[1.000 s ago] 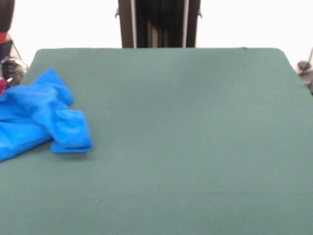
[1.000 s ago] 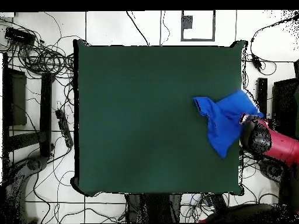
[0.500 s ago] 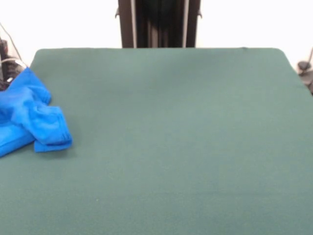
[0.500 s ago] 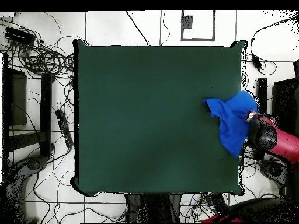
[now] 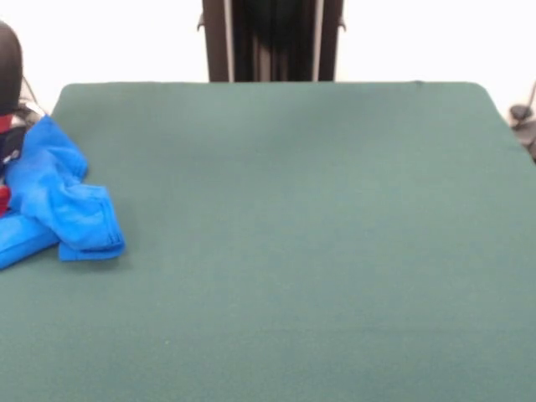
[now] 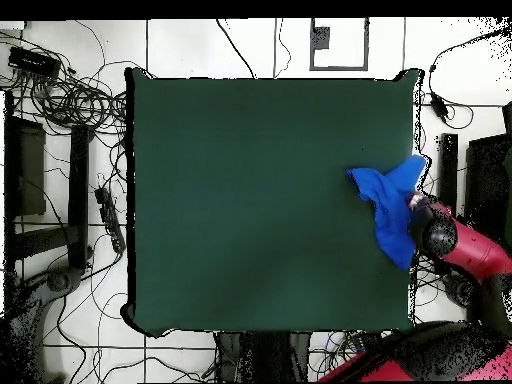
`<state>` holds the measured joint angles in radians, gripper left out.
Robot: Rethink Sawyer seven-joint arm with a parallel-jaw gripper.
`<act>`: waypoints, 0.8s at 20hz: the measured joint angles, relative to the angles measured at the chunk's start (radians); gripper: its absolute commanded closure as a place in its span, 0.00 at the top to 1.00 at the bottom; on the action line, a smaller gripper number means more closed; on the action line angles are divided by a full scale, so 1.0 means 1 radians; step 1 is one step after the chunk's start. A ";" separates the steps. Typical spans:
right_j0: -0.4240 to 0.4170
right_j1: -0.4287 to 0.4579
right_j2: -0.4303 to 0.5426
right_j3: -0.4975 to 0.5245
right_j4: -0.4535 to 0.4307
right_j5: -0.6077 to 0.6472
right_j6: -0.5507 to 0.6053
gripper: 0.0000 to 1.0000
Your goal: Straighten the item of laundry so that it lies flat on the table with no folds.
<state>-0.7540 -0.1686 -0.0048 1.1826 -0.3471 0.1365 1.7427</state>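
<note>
The item of laundry [image 5: 63, 201], a bright blue shirt, lies bunched in thick folds at the left edge of the green table [image 5: 293, 251] in the front view. From overhead the laundry [image 6: 388, 205] sits against the table's [image 6: 250, 200] right edge, one corner reaching just past it. My gripper [image 6: 419, 204] is at that edge, right against the cloth's outer side, at the end of the red and black arm [image 6: 462, 248]. The arm's black body [image 5: 7, 67] shows at the front view's left border. The gripper is open and not holding the cloth.
Cables and black equipment [image 6: 70, 100] lie on the floor around the table. A dark upright column [image 5: 272, 40] stands behind the table's far edge. Green cloth stretches wide on the shirt's inner side.
The shirt slid toward the table's edge and bunched tighter over the first half second, then stayed put. The arm's head has come back in over the cloth's outer side.
</note>
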 measured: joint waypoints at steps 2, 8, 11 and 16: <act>0.033 0.000 -0.038 0.024 0.050 -0.024 0.033 1.00; 0.103 -0.003 -0.136 0.067 0.159 -0.080 0.137 1.00; 0.132 -0.020 -0.171 0.099 0.203 -0.085 0.185 1.00; 0.163 -0.065 -0.199 0.155 0.235 -0.084 0.202 1.00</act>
<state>-0.5914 -0.2337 -0.2037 1.3379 -0.1117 0.0524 1.9443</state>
